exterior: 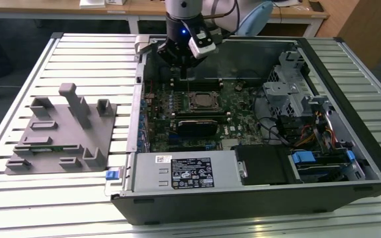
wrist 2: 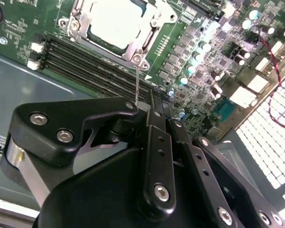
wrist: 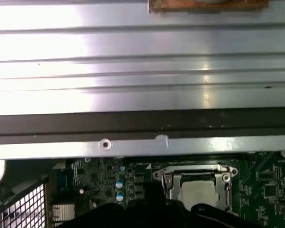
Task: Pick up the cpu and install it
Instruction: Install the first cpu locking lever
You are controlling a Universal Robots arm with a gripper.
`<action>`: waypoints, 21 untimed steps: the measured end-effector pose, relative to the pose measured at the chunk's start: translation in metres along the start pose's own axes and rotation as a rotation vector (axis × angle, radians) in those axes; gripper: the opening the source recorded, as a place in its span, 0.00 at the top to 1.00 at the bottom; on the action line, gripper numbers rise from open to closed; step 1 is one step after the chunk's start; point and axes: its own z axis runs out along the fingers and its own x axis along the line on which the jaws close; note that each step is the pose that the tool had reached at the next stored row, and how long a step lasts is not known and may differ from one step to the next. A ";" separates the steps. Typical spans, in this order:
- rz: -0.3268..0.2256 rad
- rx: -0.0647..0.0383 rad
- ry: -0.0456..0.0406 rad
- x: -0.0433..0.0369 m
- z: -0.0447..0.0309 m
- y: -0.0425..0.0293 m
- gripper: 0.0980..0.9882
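Your jaws (exterior: pixel 180 69) hang inside the open computer case (exterior: pixel 349 183), over the far strip of the green motherboard (exterior: pixel 243 116) and close to the case's back wall. In the second wrist view the two black fingers (wrist 2: pixel 157 142) run side by side with no gap showing between them, so the jaws are together and nothing is held in them.

The cpu (exterior: pixel 201 100) is not in the jaws. It lies flat in its socket on the motherboard, just below and ahead of the jaws, its pale silvery top facing up. In the second wrist view the cpu (wrist 2: pixel 115 20) sits beyond the fingertips inside the metal socket frame (wrist 2: pixel 138 52), with the frame's edges lying over its rim. A thin metal lever (wrist 2: pixel 137 83) stands up from the frame's near corner and reaches right to the fingertips; you cannot tell from these pictures whether it touches them. In the first wrist view the cpu (wrist: pixel 199 192) is framed by the same bracket, just past the dark body of the jaws.

A black heatsink block (exterior: pixel 194 127) sits on the board beyond the socket, farther from the jaws. Well off to one side of the jaws, outside the case, a grey plastic fixture (exterior: pixel 61 131) rests on the slatted bench (exterior: pixel 31 64).
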 end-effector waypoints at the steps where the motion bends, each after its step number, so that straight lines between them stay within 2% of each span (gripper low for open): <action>1: 0.000 0.000 0.0000 -0.0020 0.0001 0.0001 0.97; 11: 0.000 0.000 -0.0001 -0.0247 0.0027 0.0015 0.97; 15: 0.000 0.000 0.0001 -0.0265 0.0035 0.0015 0.97; 16: 0.000 -0.003 0.0000 -0.0265 0.0037 0.0010 0.97; 19: 0.001 -0.039 0.0019 -0.0267 0.0048 -0.0010 0.97; 20: 0.001 -0.047 0.0023 -0.0268 0.0057 -0.0015 0.97; 21: 0.001 -0.049 0.0022 -0.0276 0.0065 -0.0015 0.97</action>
